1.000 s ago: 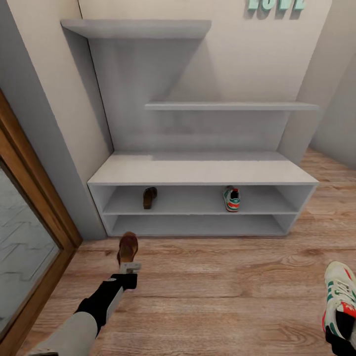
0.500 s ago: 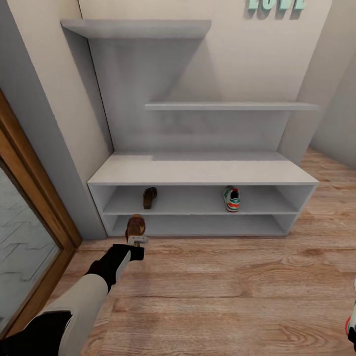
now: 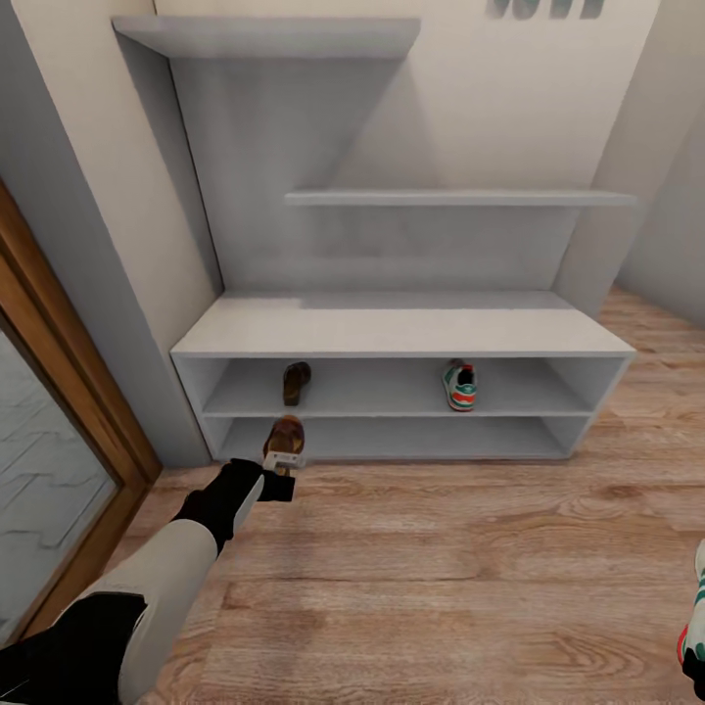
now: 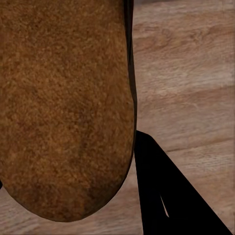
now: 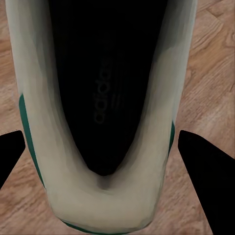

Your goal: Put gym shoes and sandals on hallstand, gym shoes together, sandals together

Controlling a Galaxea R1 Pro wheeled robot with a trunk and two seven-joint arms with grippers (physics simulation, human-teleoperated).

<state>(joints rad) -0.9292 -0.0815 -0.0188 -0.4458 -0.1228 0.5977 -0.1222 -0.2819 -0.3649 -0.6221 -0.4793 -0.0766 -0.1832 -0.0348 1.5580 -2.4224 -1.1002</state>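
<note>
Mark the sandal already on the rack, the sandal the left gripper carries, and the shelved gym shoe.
shelved sandal (image 3: 296,383), head view, its footbed
carried sandal (image 3: 285,434), head view, its footbed
shelved gym shoe (image 3: 460,386), head view, its heel

The word "adidas" reads in faint grey letters along the dark insole of the gym shoe (image 5: 107,98) in the right wrist view. High on the wall in the head view, the upper parts of teal lettering (image 3: 546,8) are cut off and cannot be read.
</note>
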